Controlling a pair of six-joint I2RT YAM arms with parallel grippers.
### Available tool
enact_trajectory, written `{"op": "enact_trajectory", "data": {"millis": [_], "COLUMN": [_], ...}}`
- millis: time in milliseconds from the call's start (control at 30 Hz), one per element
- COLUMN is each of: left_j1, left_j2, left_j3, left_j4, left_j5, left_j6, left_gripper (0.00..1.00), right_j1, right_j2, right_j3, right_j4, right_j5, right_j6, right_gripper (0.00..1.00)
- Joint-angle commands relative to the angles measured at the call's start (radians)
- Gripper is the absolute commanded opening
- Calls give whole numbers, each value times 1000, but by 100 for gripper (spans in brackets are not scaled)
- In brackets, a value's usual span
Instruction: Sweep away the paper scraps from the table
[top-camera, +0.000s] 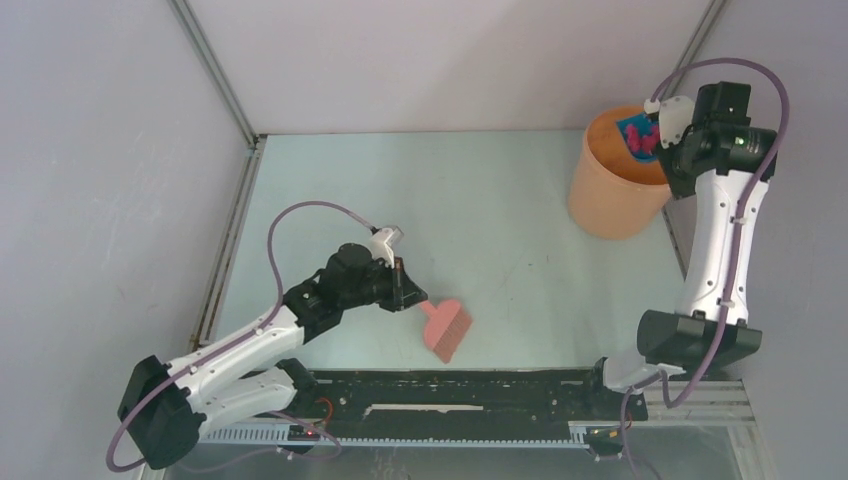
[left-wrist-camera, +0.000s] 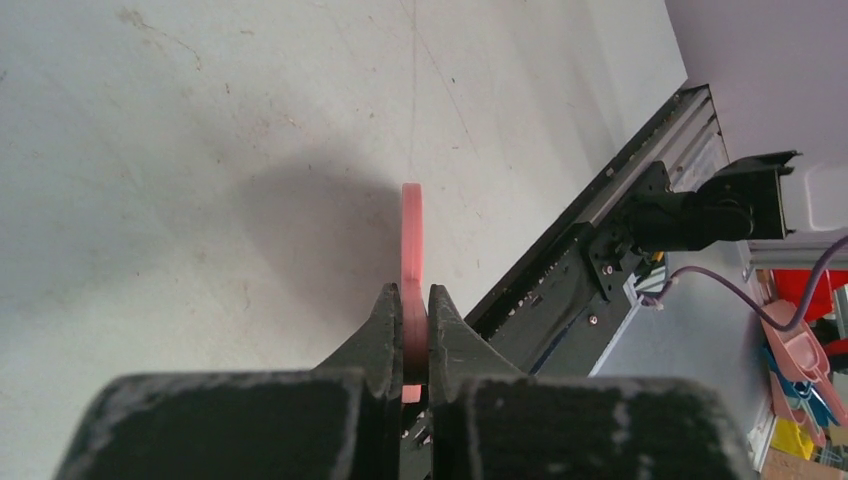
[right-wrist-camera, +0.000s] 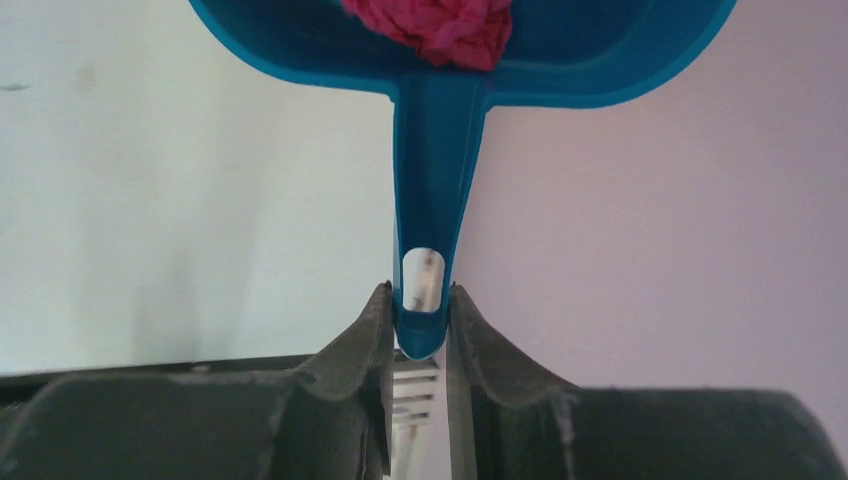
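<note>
Now left gripper (left-wrist-camera: 414, 300) clamped tight on brush (left-wrist-camera: 413, 230) handle; brush head near table's (top-camera: 480, 200) 6 o'clock edge, whether touching unclear. Right gripper (right-wrist-camera: 420, 305) pinching dustpan (right-wrist-camera: 440, 140) handle end, narrow gap, pan held above orange bucket (top-camera: 605, 195) at 2 o'clock. Magenta scraps (right-wrist-camera: 440, 25) lying inside pan, against its rear wall, over bucket mouth.

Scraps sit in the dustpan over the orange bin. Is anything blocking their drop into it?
Nothing visible does. The right gripper holds the blue dustpan by its handle above the orange bin, whose mouth is open. The magenta paper scraps lie in the pan, and only the pan itself holds them back.
</note>
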Motion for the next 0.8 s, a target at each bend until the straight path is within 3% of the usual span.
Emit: {"op": "enact_trajectory", "data": {"millis": [0, 167, 333, 433, 567, 767], "left_j1": [-4, -5, -5, -4, -4, -4], "left_j2": [-72, -122, -126, -139, -175, -208], "left_j3": [-23, -43, -41, -43, -54, -41], "left_j4": [52, 34, 32, 16, -3, -44], "left_j5": [42, 31, 54, 60, 49, 31], "left_j6": [0, 13, 17, 22, 32, 54], "left_gripper": [0, 0, 0, 0, 0, 0], "right_j1": [-7, 17, 100, 153, 153, 152], "right_j2": [87, 132, 75, -22, -189, -185], "right_j3": [101, 117, 41, -178, -647, -647], "right_j4": [-9, 94, 478, 766, 1449, 1372], "right_j5": [338, 603, 774, 815, 763, 823], "right_j6": [-55, -274, -671, -965, -1482, -1436], "right_gripper": [0, 0, 0, 0, 0, 0]}}
